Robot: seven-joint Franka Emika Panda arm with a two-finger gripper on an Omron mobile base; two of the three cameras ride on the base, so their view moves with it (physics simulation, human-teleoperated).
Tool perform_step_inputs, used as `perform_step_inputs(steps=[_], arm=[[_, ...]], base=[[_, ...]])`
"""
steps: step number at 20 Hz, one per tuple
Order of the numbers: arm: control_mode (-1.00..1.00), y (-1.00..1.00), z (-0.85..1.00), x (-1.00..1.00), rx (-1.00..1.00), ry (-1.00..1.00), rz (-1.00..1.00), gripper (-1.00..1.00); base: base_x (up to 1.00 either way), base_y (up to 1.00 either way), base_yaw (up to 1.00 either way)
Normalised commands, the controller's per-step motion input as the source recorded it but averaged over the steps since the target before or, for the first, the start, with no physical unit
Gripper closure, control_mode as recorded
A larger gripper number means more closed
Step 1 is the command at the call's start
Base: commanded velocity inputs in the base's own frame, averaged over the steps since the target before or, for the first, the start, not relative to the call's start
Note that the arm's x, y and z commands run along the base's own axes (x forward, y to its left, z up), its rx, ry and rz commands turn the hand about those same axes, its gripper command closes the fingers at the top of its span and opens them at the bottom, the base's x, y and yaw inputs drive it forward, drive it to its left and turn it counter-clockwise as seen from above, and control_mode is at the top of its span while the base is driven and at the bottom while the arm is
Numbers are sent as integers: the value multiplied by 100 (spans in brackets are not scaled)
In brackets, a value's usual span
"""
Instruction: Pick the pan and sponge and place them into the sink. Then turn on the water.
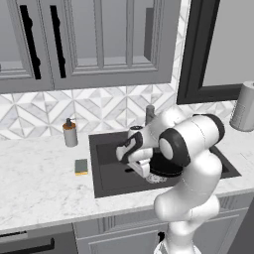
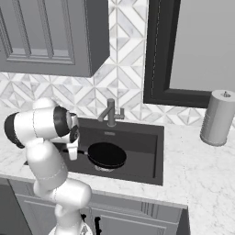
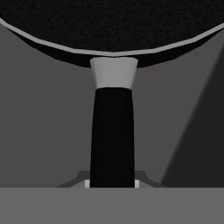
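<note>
Fingers: we are seeing the fingers (image 3: 112,183) clamped tight on the pan's handle (image 3: 112,135) partway along its length, the two tips pressing it from either side in the hand view.
Gripper: in the left base view the gripper (image 1: 140,168) is reaching down into the sink (image 1: 106,186), over the left half of the basin.
Pan: the pan (image 2: 107,154) is sitting low in the sink over the drain, near the basin's front wall, its handle pointing toward the left wall; we cannot tell whether its base is touching the basin floor.
Pan up close: in the hand view the pan (image 3: 112,22) is showing a pale rim and a grey collar where the handle joins the bowl.
Sponge: the sponge (image 1: 81,166) is lying flat on the counter (image 1: 39,183), just beside the sink's left edge and well apart from the pan.
Soap dispenser: the soap dispenser (image 1: 70,133) is standing upright near the counter's back edge, behind the sponge.
Faucet: the faucet (image 2: 110,112) is standing at the sink's back edge, its spout reaching out over the basin.
Canister: a grey canister (image 2: 217,117) is standing on the counter to the right of the sink, near the back edge.
</note>
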Motion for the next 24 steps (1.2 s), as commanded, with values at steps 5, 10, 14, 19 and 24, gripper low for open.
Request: perform_step_inputs(steps=[5,10,14,19,24], arm=[[-100,-13,-47,44,-3,0,0,100],[-100,-6,-51,49,-4,0,0,100],[-100,0,-58,59,-7,0,0,100],[-100,0,-56,58,-7,0,0,100],[-100,0,-30,26,-6,-10,-1,100]], base=[[0,0,0],[0,0,0],[0,0,0],[0,0,0],[0,0,0]])
